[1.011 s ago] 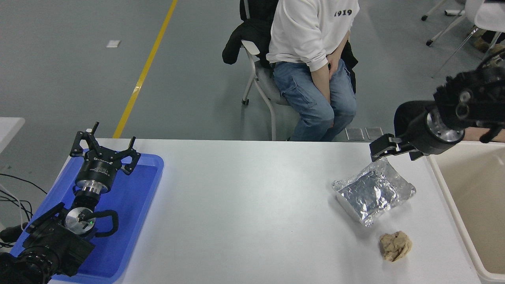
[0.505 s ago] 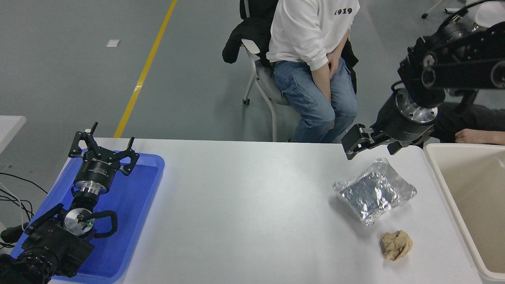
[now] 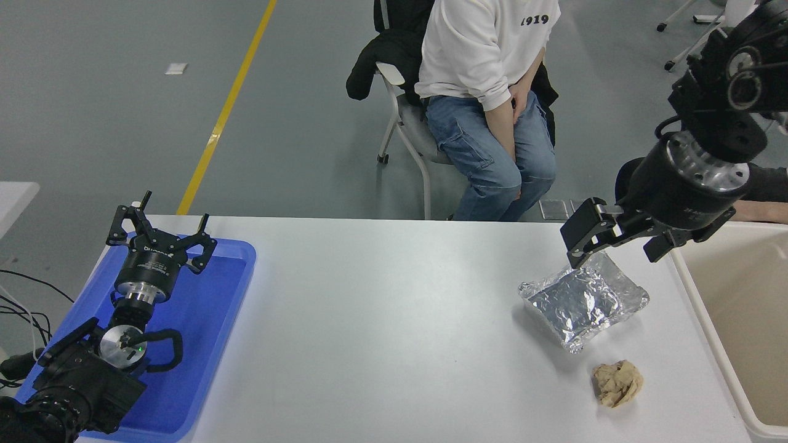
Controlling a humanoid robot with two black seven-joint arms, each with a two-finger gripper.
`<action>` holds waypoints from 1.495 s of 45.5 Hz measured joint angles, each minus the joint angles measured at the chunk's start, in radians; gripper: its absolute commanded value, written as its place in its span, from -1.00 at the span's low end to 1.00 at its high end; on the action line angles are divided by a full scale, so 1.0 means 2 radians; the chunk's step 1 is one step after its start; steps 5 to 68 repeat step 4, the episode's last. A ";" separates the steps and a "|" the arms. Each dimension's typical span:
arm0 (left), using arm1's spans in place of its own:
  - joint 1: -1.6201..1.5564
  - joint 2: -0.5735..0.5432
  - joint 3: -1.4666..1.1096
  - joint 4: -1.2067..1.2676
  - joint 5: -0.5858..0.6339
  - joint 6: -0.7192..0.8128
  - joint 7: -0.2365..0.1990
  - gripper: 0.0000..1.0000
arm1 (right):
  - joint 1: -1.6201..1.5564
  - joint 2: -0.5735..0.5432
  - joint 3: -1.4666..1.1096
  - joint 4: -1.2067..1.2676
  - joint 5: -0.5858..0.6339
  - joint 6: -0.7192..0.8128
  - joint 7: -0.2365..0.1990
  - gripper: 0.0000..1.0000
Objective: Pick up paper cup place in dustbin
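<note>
Hovering over the foil tray's (image 3: 583, 304) far edge, my right gripper (image 3: 619, 241) is spread wide, holding nothing. Dustbin (image 3: 708, 311) stands right; paper cup not visible. Left gripper (image 3: 161, 231) parked over blue tray (image 3: 209, 307), fingers apart.

Setting: an indoor robotics test area or lab. Indicators: grey sealed floor (image 3: 123, 123) with a yellow marking line (image 3: 225, 111), a white table (image 3: 381, 332) (work surface), wheeled chairs (image 3: 406, 132), and loose black cables (image 3: 18, 301) at the left edge.

Bright even overhead light — soft shadows, foil tray (image 3: 583, 303) glare, sharp.
</note>
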 measured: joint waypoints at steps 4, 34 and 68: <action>0.000 0.000 0.000 0.000 0.000 0.000 0.000 1.00 | 0.005 -0.003 -0.004 0.003 0.001 0.000 0.000 1.00; 0.000 0.000 0.000 0.000 0.000 0.000 0.000 1.00 | 0.005 -0.003 -0.004 0.003 0.001 0.000 0.000 1.00; 0.000 0.000 0.000 0.000 0.000 0.000 0.000 1.00 | 0.005 -0.003 -0.004 0.003 0.001 0.000 0.000 1.00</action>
